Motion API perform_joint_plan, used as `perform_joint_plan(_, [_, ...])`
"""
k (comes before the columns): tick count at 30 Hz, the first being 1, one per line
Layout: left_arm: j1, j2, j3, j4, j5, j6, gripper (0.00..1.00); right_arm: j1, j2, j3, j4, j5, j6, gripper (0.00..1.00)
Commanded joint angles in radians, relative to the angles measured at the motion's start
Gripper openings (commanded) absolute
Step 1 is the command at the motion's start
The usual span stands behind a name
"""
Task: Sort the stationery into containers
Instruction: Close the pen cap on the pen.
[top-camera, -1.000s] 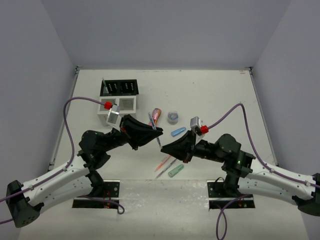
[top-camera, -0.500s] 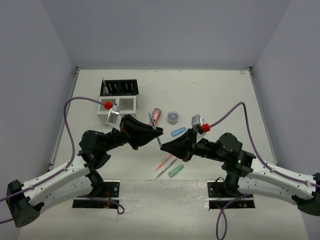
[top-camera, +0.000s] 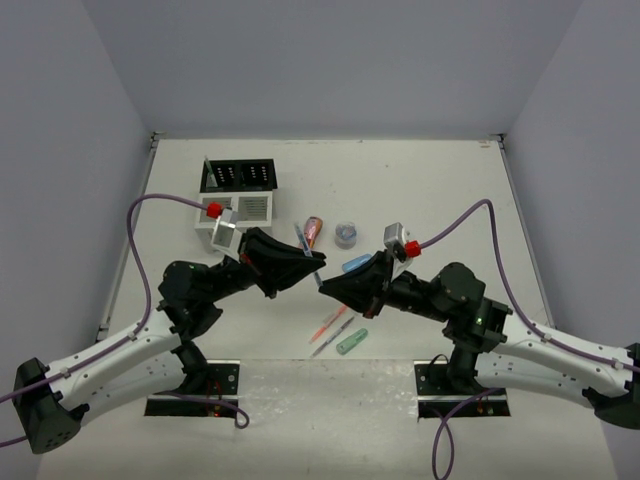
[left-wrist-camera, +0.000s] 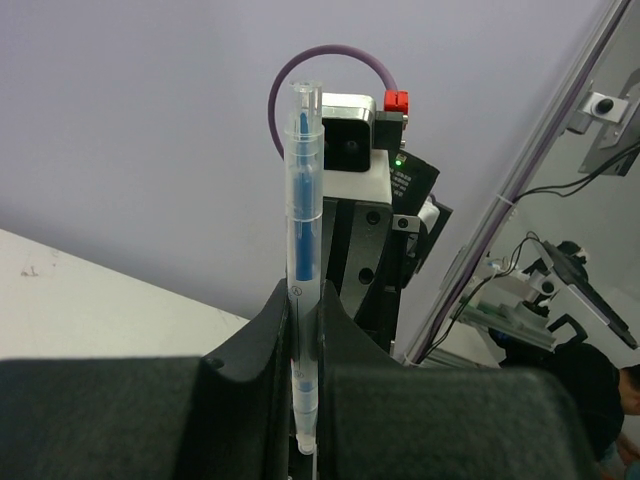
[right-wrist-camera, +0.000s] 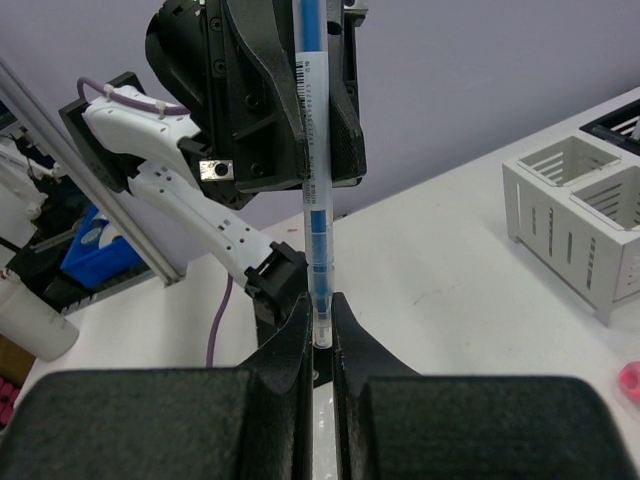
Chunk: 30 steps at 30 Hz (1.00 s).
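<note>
A blue pen (top-camera: 307, 248) is held upright above the table between both grippers. My left gripper (top-camera: 316, 262) is shut on the pen's lower part, as the left wrist view shows (left-wrist-camera: 304, 300), with the pen (left-wrist-camera: 303, 200) rising above the jaws. My right gripper (top-camera: 324, 285) has its jaws closed around the pen's bottom end (right-wrist-camera: 319, 310); the pen (right-wrist-camera: 314, 150) runs up in front of the left gripper. The black slotted rack (top-camera: 238, 176) and white slatted box (top-camera: 247, 208) stand at the back left.
On the table lie a pink patterned tube (top-camera: 314, 230), a grey-blue roll (top-camera: 346, 235), a blue capsule (top-camera: 356, 264), an orange pen (top-camera: 325, 325), a grey pen (top-camera: 334, 337) and a green capsule (top-camera: 352, 342). The white box also shows in the right wrist view (right-wrist-camera: 580, 220).
My right gripper has moved up slightly at the pen's lower end and is now just short of the left gripper. The left arm has hardly moved.
</note>
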Motion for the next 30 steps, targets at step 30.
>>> perform_joint_plan(30, [-0.009, -0.001, -0.005, -0.139, -0.13, -0.019, 0.26, 0.0, 0.033, 0.13, 0.01, 0.156, 0.046, 0.0])
